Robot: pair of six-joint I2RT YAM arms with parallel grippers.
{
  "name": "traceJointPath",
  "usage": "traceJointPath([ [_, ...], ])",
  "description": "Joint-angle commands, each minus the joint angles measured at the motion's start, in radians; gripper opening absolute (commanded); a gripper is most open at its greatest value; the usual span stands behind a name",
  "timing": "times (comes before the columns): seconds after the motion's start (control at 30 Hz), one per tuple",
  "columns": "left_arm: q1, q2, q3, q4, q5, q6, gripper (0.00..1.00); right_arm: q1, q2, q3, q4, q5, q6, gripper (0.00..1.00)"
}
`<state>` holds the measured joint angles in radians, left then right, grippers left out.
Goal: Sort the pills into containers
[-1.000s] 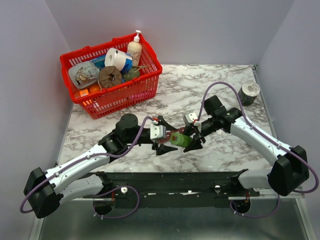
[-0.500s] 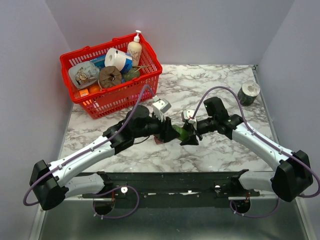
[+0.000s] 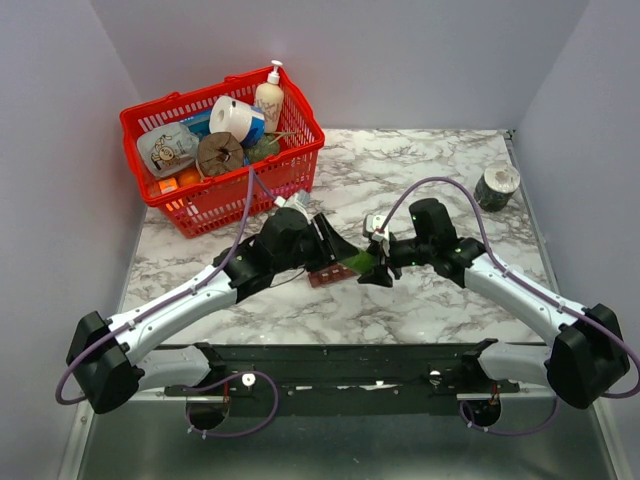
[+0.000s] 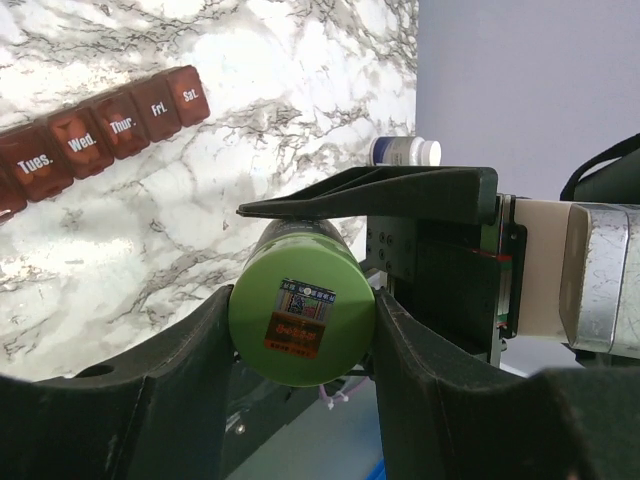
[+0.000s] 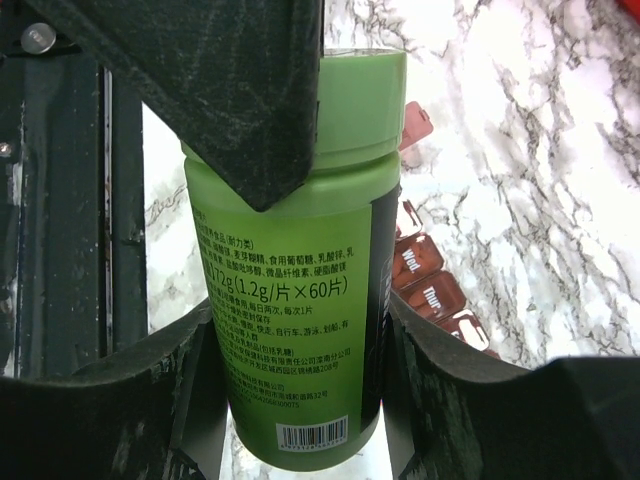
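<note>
Where left hand (image 3: 347,258) hangs, containers (image 3: 326,277) lie.

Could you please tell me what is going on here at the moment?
The two arms hold a green pill bottle between them above the marble table. The right claw grips its body, and the left claw is closed around its cap, apparently to unscrew it. The red-brown pill organiser lies on the table just beneath, with one lid at its end open. No loose pills are visible.
</note>
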<state>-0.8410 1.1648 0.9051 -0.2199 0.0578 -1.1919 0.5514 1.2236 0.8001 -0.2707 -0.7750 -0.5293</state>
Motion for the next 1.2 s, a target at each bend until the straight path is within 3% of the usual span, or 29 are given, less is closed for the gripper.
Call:
traceJointPath([
  [0.0, 0.046, -0.069, 0.018, 0.000, -0.013, 0.116, 0.67, -0.011, -0.033, 0.007, 0.001, -0.055, -0.021, 0.01],
  [0.07, 0.065, -0.096, 0.006, 0.014, 0.013, 0.178, 0.87, -0.011, -0.030, 0.011, -0.019, -0.088, -0.031, 0.00],
  [0.17, 0.100, -0.160, -0.026, 0.063, 0.056, 0.339, 0.99, -0.018, -0.027, 0.017, -0.042, -0.153, -0.041, 0.01],
  [0.27, 0.128, -0.232, -0.061, 0.117, 0.144, 0.573, 0.99, -0.031, -0.024, 0.017, -0.059, -0.232, -0.043, 0.00],
  [0.33, 0.129, -0.290, -0.103, 0.160, 0.335, 0.758, 0.99, -0.033, -0.018, 0.017, -0.073, -0.271, -0.057, 0.01],
  [0.37, 0.131, -0.312, -0.127, 0.172, 0.434, 0.970, 0.99, -0.031, -0.016, 0.022, -0.103, -0.305, -0.075, 0.01],
  [0.43, 0.126, -0.385, -0.213, 0.191, 0.648, 1.139, 0.99, -0.033, 0.000, 0.034, -0.156, -0.335, -0.128, 0.01],
  [0.47, 0.117, -0.411, -0.244, 0.211, 0.680, 1.313, 0.99, -0.033, 0.008, 0.045, -0.220, -0.354, -0.194, 0.01],
  [0.6, 0.088, -0.432, -0.287, 0.222, 0.646, 1.533, 0.99, -0.033, 0.045, 0.099, -0.338, -0.372, -0.316, 0.01],
  [0.7, 0.060, -0.361, -0.230, 0.149, 0.657, 1.598, 0.99, -0.031, 0.063, 0.103, -0.363, -0.389, -0.339, 0.01],
  [1.17, -0.046, -0.194, -0.163, 0.194, 0.560, 1.707, 0.97, -0.028, 0.090, 0.116, -0.415, -0.425, -0.391, 0.01],
])
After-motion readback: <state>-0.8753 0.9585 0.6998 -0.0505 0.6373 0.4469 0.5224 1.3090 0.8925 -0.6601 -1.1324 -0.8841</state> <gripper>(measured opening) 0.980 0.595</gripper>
